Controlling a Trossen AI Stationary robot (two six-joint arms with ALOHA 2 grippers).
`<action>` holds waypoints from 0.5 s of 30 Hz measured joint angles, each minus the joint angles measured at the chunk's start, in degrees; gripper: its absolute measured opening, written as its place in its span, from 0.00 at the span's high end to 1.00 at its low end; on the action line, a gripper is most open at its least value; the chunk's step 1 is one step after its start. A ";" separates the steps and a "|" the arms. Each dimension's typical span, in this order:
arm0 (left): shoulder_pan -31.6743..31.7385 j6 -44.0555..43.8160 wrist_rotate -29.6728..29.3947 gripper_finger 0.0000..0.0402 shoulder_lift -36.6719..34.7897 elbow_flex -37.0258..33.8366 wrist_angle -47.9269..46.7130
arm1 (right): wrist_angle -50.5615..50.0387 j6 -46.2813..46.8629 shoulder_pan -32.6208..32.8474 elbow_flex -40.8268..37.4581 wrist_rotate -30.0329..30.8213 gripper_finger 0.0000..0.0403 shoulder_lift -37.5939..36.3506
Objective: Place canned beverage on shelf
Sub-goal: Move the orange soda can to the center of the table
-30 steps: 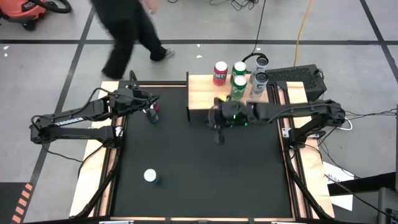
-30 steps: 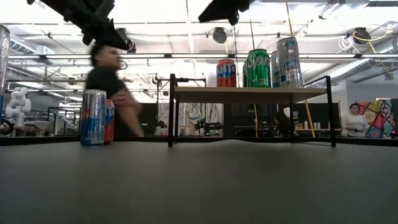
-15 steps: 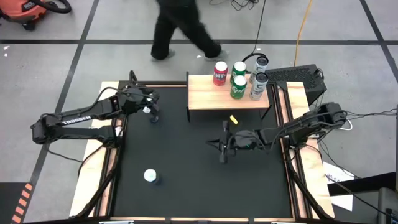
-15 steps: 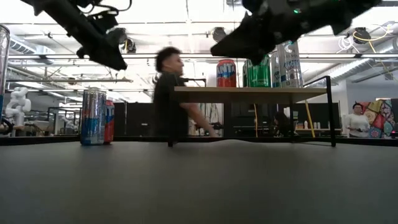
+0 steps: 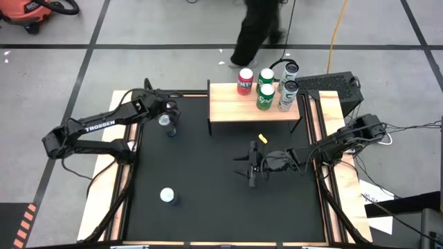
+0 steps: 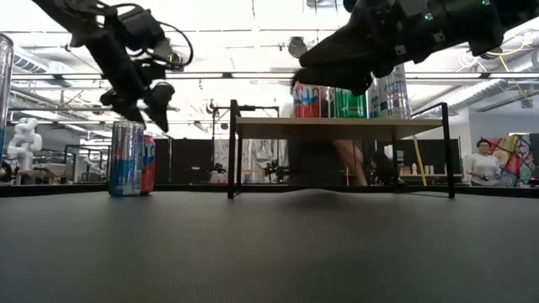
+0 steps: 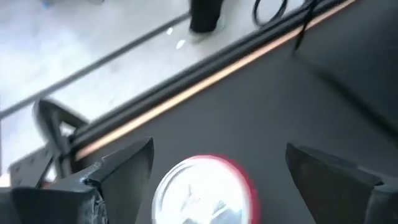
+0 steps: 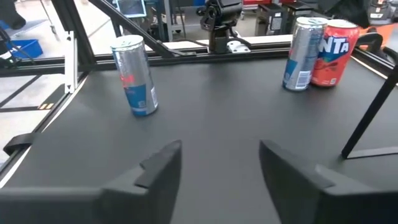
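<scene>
Shelf (image 5: 252, 107) at surface's far edge carrying five cans, left tool (image 5: 167, 113) spread wide above two cans (image 5: 167, 124) at far left, empty, right tool (image 5: 243, 167) open and empty over mid-surface, lone can (image 5: 167, 196) near front left.

Matt black table (image 5: 208, 180). Shelf (image 5: 228, 107): light wood-grain top, thin black metal legs. Glossy metal cans (image 5: 266, 88) on it. Shiny aluminium can top (image 7: 202, 193) directly beneath left gripper (image 7: 217, 180).
</scene>
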 joint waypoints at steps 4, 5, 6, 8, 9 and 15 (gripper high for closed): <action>2.54 -1.79 -0.01 0.08 0.07 0.00 -4.45 | -0.49 2.12 -0.17 0.00 1.39 0.36 0.00; 2.94 -1.81 0.24 0.08 0.06 0.00 -5.34 | -0.69 2.68 -0.22 0.00 2.15 0.35 0.00; 3.25 -1.90 1.00 0.08 0.05 0.00 -5.99 | -0.98 2.93 -0.23 0.00 3.19 0.33 0.00; 3.75 -1.67 3.29 0.08 -0.01 0.04 -6.60 | -1.66 3.01 -0.28 0.00 4.01 0.32 0.00; 3.82 -1.66 4.13 0.08 -0.02 0.04 -6.80 | -1.93 3.19 -0.26 0.00 4.53 0.31 0.00; 3.82 -1.51 4.45 0.08 0.31 0.09 -6.80 | -2.19 4.45 -0.28 0.00 4.57 0.33 0.00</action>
